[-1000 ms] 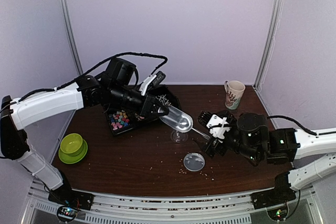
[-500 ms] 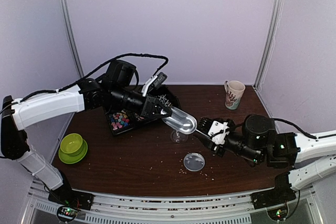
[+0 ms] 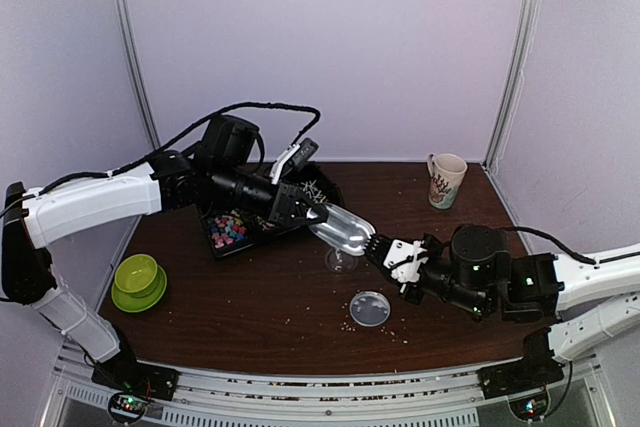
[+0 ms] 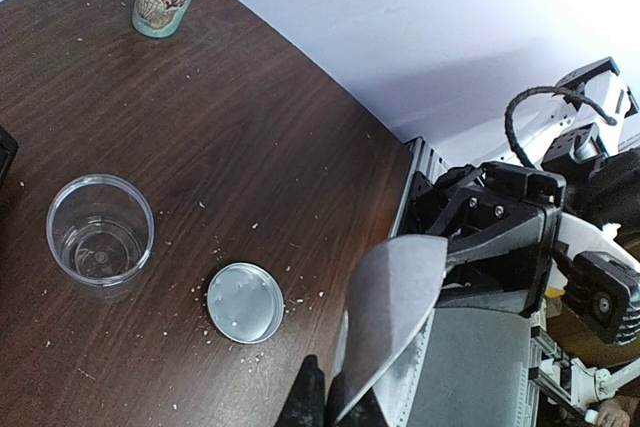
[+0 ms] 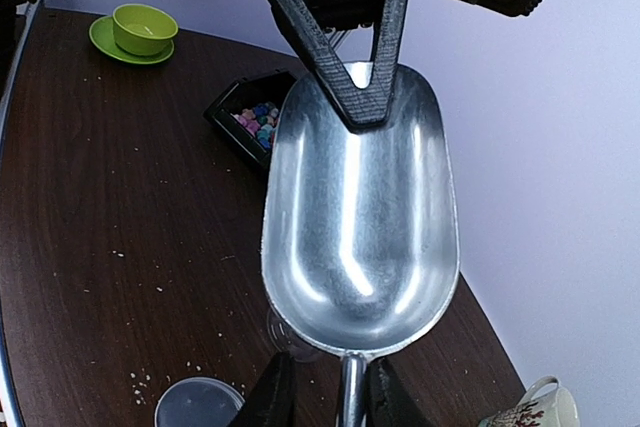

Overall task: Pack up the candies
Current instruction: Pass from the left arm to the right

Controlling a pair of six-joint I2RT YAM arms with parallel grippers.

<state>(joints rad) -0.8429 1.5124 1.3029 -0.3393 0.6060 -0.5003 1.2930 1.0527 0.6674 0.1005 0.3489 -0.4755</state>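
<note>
A metal scoop hangs level over the table between both arms. My left gripper is shut on the front lip of the scoop. My right gripper has closed in on the thin handle at the rear of the scoop, one finger on each side. The bowl is empty. The candies lie in a black tray behind the left gripper; the right wrist view also shows the candies. A clear cup stands below the scoop, and this cup is empty.
A round clear lid lies in front of the cup. A patterned mug stands at the back right. A green cup on a saucer sits at the near left. Pale crumbs are scattered over the dark table.
My right arm has moved left to the scoop's handle and its jaws have partly closed from wide open around it. The left arm still holds the scoop in place.
</note>
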